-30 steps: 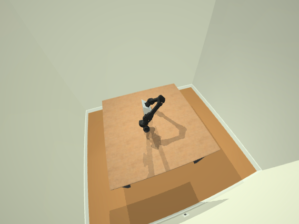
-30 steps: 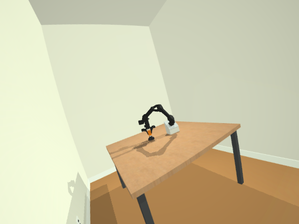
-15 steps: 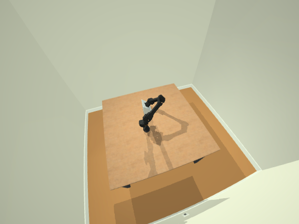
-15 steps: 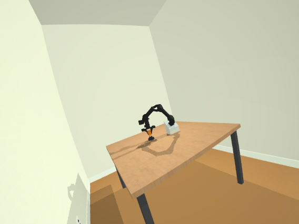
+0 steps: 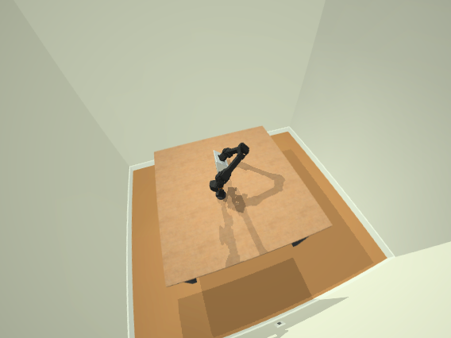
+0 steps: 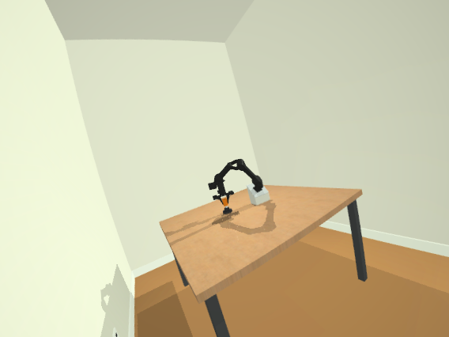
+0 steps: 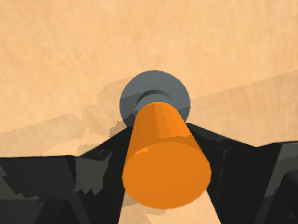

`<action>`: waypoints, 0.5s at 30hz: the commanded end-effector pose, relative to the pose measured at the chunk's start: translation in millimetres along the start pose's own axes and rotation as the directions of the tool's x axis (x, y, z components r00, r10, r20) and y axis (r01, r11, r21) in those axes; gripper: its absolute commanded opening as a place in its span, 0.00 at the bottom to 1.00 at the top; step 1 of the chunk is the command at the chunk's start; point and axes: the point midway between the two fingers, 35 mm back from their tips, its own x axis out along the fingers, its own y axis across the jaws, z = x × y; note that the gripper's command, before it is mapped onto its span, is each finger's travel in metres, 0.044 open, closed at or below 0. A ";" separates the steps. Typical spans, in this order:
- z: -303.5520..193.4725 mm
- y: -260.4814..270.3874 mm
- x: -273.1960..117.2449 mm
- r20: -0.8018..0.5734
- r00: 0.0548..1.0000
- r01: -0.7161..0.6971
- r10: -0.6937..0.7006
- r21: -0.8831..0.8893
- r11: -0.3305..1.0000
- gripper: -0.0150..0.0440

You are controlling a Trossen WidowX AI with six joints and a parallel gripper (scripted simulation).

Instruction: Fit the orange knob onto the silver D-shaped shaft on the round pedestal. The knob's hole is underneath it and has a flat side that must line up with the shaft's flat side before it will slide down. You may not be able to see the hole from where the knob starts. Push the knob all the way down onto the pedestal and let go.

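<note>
The orange knob (image 6: 224, 202) (image 7: 166, 175) is a tapered upright piece held between the fingers of my gripper (image 6: 225, 204) (image 7: 158, 130), which is shut on it. The dark grey round pedestal (image 6: 227, 211) (image 7: 155, 80) stands on the table under the knob. In the wrist view the knob's far end overlaps the pedestal's raised centre. In the exterior view a small light patch, perhaps the silver shaft, shows between knob and pedestal. The knob's hole and the flat sides are hidden, so their alignment cannot be told. In the top view the arm hides the knob.
The wooden table (image 5: 190, 238) (image 6: 237, 253) carries a white block (image 6: 259, 198) under the arm's base, set back from the pedestal. The arm (image 5: 234, 163) (image 6: 247, 174) arches from there to the pedestal. Shadows of the arm fall across the table.
</note>
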 end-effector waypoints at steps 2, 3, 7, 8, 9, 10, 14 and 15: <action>0.9 1.6 0.9 0.003 1.000 0.002 -0.002 0.139 0.990 0.25; 1.1 2.1 1.8 0.003 1.000 0.001 -0.002 0.160 0.987 0.25; 1.4 2.8 2.9 0.003 1.000 0.001 -0.002 0.167 0.986 0.25; 1.3 2.8 3.6 0.003 1.000 0.001 -0.002 0.167 0.986 0.25; 1.1 2.8 3.9 0.003 1.000 0.001 -0.002 0.167 0.986 0.25; 0.9 2.6 4.1 0.003 1.000 0.001 -0.002 0.167 0.986 0.25; 0.6 1.4 3.6 0.003 1.000 0.002 -0.002 0.167 0.986 0.25; 0.6 1.1 3.6 0.003 1.000 0.002 -0.002 0.167 0.986 0.25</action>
